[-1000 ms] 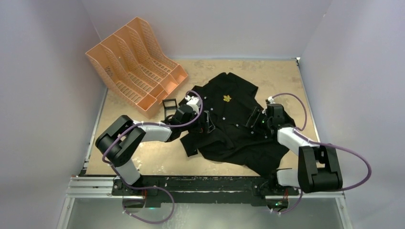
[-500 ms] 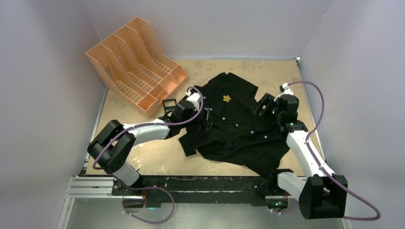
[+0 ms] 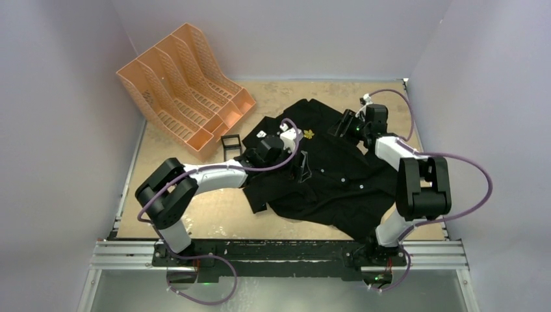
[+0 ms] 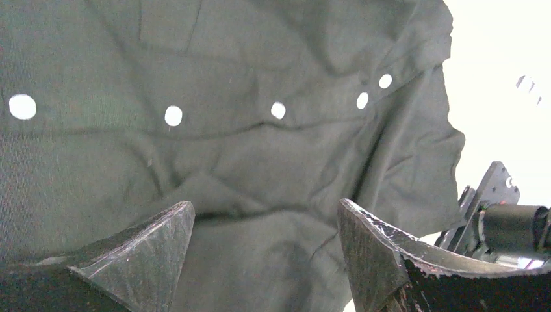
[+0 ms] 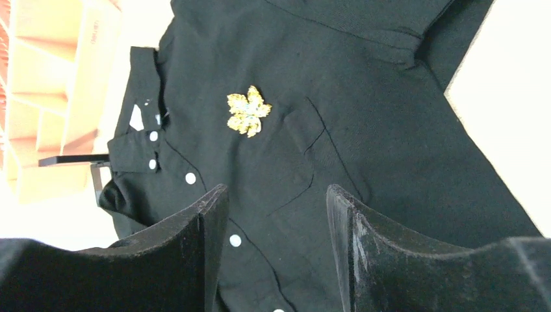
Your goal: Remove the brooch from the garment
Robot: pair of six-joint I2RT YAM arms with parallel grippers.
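Shirt fabric fills most of the middle of the tan table (image 3: 195, 214): 1 black short-sleeved button-up shirt (image 3: 325, 188) lies spread and rumpled, collar toward the far left. 1 gold leaf-shaped brooch (image 3: 309, 134) sits pinned on its chest, and the right wrist view shows it (image 5: 247, 112) just beside the chest pocket (image 5: 312, 156), a little way from the white neck label (image 5: 137, 118). The left gripper (image 3: 304, 169) hangs over the button placket, nearer the camera than the brooch and apart from it. Its 2 fingers stand well apart with nothing between them, and in its own view (image 4: 263, 214) only wrinkled cloth and a row of 5 white buttons (image 4: 173, 116) lie beneath. The right gripper (image 3: 342, 123) hovers over the far right part of the shirt, to the right of the brooch. Its 2 fingers are also spread, with a gap narrower than the left's, and nothing is held; its camera (image 5: 276, 195) looks across the chest at the brooch. At the far left corner stands 1 orange file rack (image 3: 185, 84), and 1 small black frame (image 3: 230, 141) rests on the table between the rack and the collar.
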